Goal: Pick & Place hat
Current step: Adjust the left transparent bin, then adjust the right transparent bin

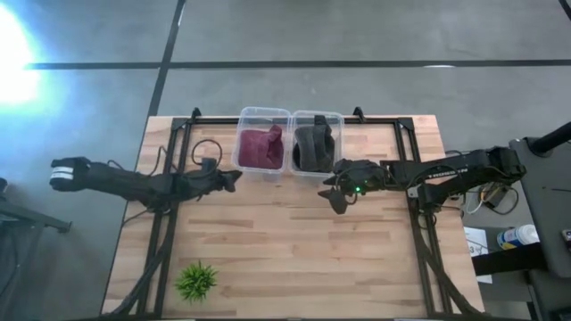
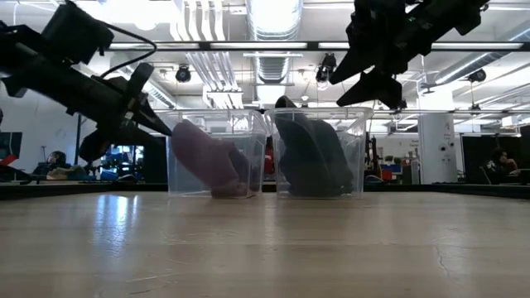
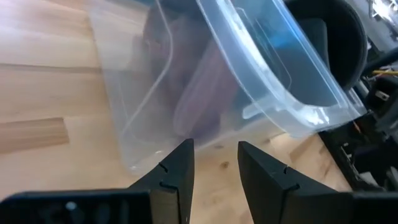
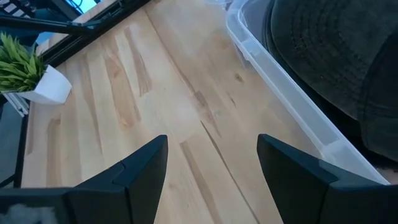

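A maroon hat (image 1: 260,146) lies in the left clear bin (image 1: 243,160), seen through the bin wall as a purple shape (image 3: 205,93). A dark grey hat (image 1: 313,144) fills the right clear bin (image 1: 337,120), its crown showing in the right wrist view (image 4: 329,50). My left gripper (image 1: 234,178) hovers just left of the maroon bin, fingers (image 3: 214,165) a little apart and empty. My right gripper (image 1: 332,190) hangs above the wood just near of the grey bin, partly open (image 4: 211,162), holding nothing. In the low view both grippers sit above the table.
A small green potted plant (image 1: 196,280) stands near the table's near-left corner, also seen as a plant (image 4: 25,68) in the right wrist view. A black frame (image 1: 294,117) edges the table's far side and runs along both arms. Bare wood (image 1: 294,250) stretches across the table's middle and near side.
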